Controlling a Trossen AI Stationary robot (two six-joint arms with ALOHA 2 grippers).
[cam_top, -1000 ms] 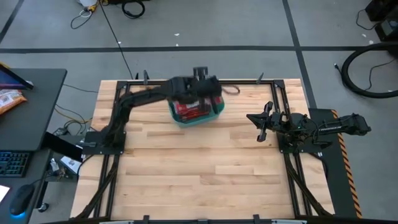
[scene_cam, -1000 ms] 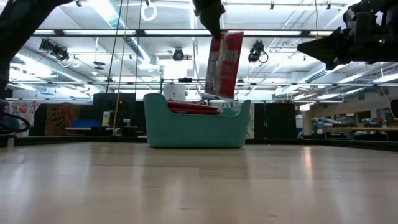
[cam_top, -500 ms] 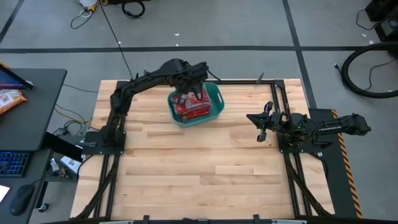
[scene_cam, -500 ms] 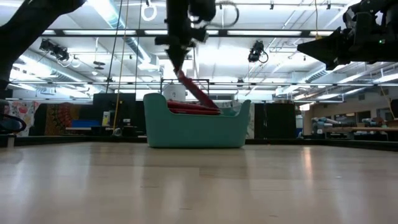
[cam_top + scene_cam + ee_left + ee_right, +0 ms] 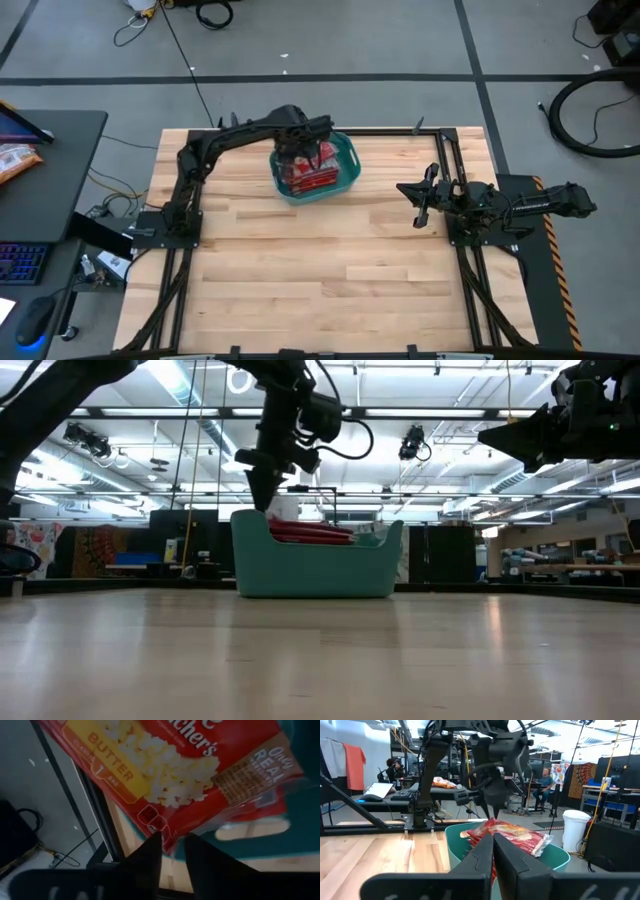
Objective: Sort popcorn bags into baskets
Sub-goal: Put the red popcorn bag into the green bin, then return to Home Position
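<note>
The teal basket point(image 5: 348, 168) point(image 5: 315, 565) stands at the far middle of the table, with a stack of red popcorn bags point(image 5: 312, 178) point(image 5: 310, 532) inside. My left gripper point(image 5: 300, 152) point(image 5: 260, 488) hangs over the basket's left end, open just above the topmost bag point(image 5: 516, 838), which shows its popcorn picture point(image 5: 170, 770). My right gripper point(image 5: 418, 205) point(image 5: 494, 840) waits shut at the table's right side, fingers pointing toward the basket and touching nothing. My left gripper holds its two fingers apart around a corner of the top popcorn bag, coming from above and pointing down. That corner is no longer held; the rest of the bag slopes down onto the stack in the basket.
Bare wooden tabletop point(image 5: 320, 270) spreads in front of the basket and between the arms. Black frame rails point(image 5: 440, 160) run along the table's sides and far edge. A desk with a keyboard point(image 5: 20, 265) stands beyond the left edge. People sit in the room behind point(image 5: 547, 782).
My left gripper has moved down and toward the table's left over the basket and has let go of the bag. The bag hung upright above the basket's right part, then tipped over, and now lies slanted on the stack.
</note>
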